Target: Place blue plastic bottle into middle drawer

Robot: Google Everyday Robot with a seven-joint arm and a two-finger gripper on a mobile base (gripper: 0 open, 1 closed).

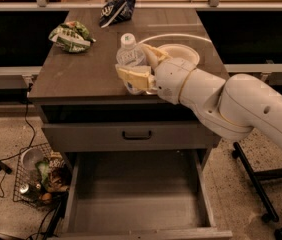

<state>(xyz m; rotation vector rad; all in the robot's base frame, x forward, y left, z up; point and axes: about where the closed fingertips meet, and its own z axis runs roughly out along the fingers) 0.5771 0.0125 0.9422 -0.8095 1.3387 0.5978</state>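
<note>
Camera view: arm (241, 109) stretched across tabletop (81, 76), tool (139, 67) part open around blue plastic bottle (129, 54).

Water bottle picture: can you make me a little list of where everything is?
bottle: blue plastic bottle upright on the tabletop, cap on
gripper: around the bottle, a finger on each side, part open
middle drawer: pulled open, under the tabletop
upper drawer: shut
nearby: white bowl behind the gripper; green bag and dark blue bag farther back
</note>
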